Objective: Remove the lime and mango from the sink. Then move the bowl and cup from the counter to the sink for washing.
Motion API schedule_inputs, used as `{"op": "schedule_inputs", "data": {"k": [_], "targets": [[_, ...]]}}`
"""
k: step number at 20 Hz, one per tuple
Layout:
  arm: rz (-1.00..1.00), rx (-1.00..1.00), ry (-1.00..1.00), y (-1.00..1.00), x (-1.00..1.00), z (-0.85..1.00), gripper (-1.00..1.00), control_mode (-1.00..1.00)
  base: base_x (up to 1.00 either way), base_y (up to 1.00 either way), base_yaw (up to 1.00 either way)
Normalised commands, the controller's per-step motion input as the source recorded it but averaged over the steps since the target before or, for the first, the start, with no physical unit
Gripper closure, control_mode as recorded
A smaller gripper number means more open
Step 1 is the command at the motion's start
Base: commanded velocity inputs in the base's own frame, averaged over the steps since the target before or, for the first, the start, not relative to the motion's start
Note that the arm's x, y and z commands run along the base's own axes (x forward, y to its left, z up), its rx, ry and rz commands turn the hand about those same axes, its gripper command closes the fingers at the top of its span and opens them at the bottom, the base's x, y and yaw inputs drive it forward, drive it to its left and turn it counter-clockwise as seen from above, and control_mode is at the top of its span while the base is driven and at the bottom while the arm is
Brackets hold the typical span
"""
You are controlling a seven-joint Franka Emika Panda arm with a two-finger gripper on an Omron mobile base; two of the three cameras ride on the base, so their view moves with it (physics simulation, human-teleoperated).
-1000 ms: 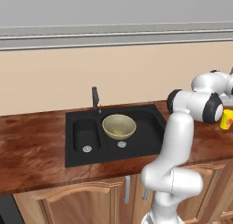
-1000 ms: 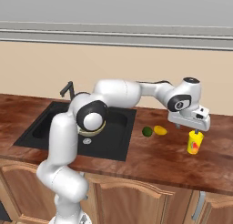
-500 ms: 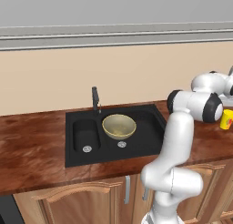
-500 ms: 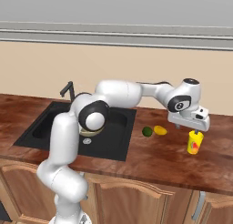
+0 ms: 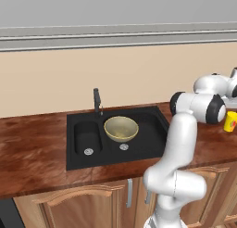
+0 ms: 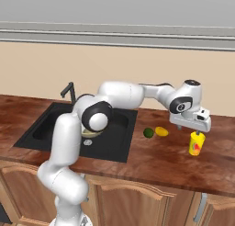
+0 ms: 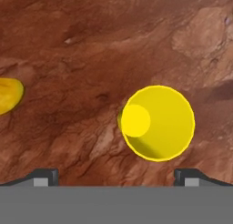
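Yellow cup (image 7: pixel 158 123) upright on the counter (image 7: pixel 91 45), directly beneath the wide-spread, empty gripper (image 7: pixel 116 175).

The bowl (image 5: pixel 121 129) sat in the big right basin of the sink (image 5: pixel 148 143). The faucet (image 5: pixel 97 101) stood at the far side of the sink. Right of the sink, on the counter (image 6: pixel 151 161), the lime (image 6: pixel 148 132) lay just left of the mango (image 6: pixel 161 131). The cup (image 6: pixel 196 144) stood upright further right, a little nearer. The gripper (image 6: pixel 196 131) hung right above the cup.
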Motion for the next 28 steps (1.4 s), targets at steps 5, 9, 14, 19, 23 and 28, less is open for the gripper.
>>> {"op": "schedule_inputs", "data": {"k": [5,9,14,19,23,28], "targets": [[0.0,0.0,0.0,-0.1,0.11,-0.04,-1.0,-1.0,0.0,0.0,0.0],[0.0,0.0,0.0,-0.09,0.1,-0.03,-1.0,-1.0,0.0,0.0,0.0],[0.0,0.0,0.0,-0.09,0.09,-0.06,-1.0,-1.0,0.0,0.0,0.0],[0.0,0.0,0.0,-0.07,0.05,-0.07,-1.0,-1.0,0.0,0.0,0.0],[0.0,0.0,0.0,-0.07,0.0,-0.07,-1.0,-1.0,0.0,0.0,0.0],[0.0,0.0,0.0,-0.04,0.01,-0.09,-1.0,-1.0,0.0,0.0,0.0]]}}
